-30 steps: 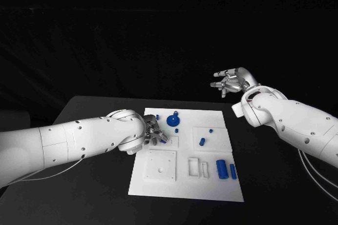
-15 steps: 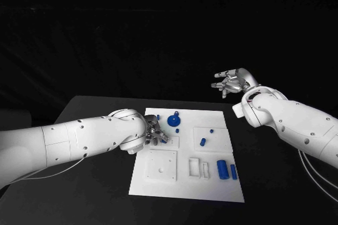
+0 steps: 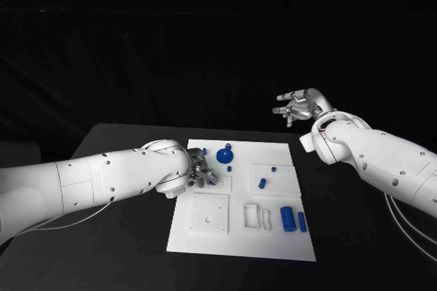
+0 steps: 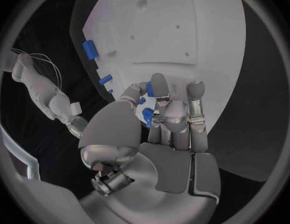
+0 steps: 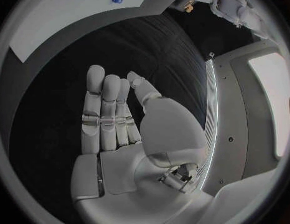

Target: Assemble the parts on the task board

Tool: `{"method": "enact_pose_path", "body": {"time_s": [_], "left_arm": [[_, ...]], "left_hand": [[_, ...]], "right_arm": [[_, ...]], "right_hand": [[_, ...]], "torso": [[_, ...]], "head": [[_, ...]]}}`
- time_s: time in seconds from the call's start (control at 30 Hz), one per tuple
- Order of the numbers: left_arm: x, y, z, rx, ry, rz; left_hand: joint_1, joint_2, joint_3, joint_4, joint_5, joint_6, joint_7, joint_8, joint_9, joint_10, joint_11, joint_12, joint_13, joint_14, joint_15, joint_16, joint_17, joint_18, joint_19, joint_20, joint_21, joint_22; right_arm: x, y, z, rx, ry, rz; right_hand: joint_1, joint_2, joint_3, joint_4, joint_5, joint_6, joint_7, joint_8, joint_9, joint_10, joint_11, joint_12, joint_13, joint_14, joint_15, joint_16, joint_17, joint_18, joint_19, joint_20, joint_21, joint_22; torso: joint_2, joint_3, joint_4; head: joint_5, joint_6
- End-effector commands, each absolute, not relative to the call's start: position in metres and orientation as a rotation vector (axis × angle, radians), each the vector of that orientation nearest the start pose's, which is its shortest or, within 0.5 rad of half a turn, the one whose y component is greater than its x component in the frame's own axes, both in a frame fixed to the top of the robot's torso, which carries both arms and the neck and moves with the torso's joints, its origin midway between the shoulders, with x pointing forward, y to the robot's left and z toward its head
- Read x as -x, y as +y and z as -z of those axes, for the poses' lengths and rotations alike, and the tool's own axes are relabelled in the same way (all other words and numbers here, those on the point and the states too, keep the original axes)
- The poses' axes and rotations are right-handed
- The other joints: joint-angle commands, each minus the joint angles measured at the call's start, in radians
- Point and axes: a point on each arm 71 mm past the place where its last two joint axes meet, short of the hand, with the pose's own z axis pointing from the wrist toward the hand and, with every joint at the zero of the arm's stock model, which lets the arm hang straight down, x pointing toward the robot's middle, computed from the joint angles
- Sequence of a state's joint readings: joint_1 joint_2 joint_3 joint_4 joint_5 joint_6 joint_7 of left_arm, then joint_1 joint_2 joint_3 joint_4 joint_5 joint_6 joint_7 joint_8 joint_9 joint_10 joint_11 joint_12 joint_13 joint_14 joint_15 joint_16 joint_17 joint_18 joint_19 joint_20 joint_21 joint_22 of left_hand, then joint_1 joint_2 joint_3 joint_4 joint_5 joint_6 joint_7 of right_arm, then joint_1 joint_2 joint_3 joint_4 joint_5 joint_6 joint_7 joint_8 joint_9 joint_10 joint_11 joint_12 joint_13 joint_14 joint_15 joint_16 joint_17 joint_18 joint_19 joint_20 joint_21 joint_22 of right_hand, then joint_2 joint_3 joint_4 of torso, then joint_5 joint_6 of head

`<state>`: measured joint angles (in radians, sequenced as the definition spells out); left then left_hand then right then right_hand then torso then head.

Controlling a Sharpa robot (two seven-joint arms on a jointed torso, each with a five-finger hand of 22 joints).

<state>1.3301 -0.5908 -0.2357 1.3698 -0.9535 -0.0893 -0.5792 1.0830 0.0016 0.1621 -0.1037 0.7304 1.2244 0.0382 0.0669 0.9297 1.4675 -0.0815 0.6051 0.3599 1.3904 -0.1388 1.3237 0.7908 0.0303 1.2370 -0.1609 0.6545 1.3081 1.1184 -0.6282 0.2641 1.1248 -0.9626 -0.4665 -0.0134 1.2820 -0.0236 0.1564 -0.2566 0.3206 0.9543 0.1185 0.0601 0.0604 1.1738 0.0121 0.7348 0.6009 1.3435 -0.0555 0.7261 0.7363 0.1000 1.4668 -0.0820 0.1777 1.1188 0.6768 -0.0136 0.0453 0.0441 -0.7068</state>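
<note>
A small blue part (image 4: 147,115) is pinched by the left hand (image 4: 164,119) over the task board (image 3: 273,243); slippage is risked if tilted. The right hand (image 3: 296,105) is held loosely curled, empty.

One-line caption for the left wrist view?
Left robot hand pinching a small blue part over the white task board.

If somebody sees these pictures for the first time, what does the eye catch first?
First, the white task board in the middle of the black table, dotted with small blue parts. Then the left hand, low over the board's left side, its fingers closed around a blue part. The right hand hangs raised beyond the board's far right corner, holding nothing.
</note>
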Motion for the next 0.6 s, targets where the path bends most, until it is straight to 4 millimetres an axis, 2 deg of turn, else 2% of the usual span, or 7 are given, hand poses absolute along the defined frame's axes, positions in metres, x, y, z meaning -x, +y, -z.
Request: {"method": "enact_pose_path", "body": {"time_s": [0.03,0.6], "left_arm": [[-0.4979,0.1451,0.2394,0.25,2.296,0.34],[-0.5012,0.1391,0.2396,0.232,2.284,0.339]], "left_hand": [[0.016,0.018,0.064,-0.069,-0.007,0.133,-0.083,0.001,0.039,0.048,-0.007,0.003,0.0,0.004,-0.002,0.005,0.0,-0.014,0.008,0.001,-0.004,0.013],[0.021,0.025,0.055,-0.058,-0.03,0.135,-0.084,0.002,0.047,0.047,-0.008,0.011,0.0,0.005,-0.001,0.013,0.006,-0.015,0.012,0.002,-0.011,0.016]], "right_arm": [[-0.573,-0.2351,0.1515,-0.594,1.4,-0.826],[-0.5737,-0.2334,0.1531,-0.593,1.408,-0.829]], "right_hand": [[-0.006,0.0,0.007,0.0,-0.006,0.02,0.01,0.001,0.001,-0.015,-0.004,0.005,-0.002,-0.008,-0.001,0.002,-0.002,0.016,0.022,0.007,-0.005,0.002],[-0.007,-0.001,0.01,0.0,-0.004,0.018,0.01,0.001,0.001,-0.016,-0.004,0.005,-0.002,-0.009,-0.001,0.001,-0.002,0.016,0.022,0.007,-0.007,0.003]], "torso": [[0.0,0.0,0.0],[0.0,0.0001,-0.0001]], "head": [[-0.001,0.001],[-0.004,0.003]]}}
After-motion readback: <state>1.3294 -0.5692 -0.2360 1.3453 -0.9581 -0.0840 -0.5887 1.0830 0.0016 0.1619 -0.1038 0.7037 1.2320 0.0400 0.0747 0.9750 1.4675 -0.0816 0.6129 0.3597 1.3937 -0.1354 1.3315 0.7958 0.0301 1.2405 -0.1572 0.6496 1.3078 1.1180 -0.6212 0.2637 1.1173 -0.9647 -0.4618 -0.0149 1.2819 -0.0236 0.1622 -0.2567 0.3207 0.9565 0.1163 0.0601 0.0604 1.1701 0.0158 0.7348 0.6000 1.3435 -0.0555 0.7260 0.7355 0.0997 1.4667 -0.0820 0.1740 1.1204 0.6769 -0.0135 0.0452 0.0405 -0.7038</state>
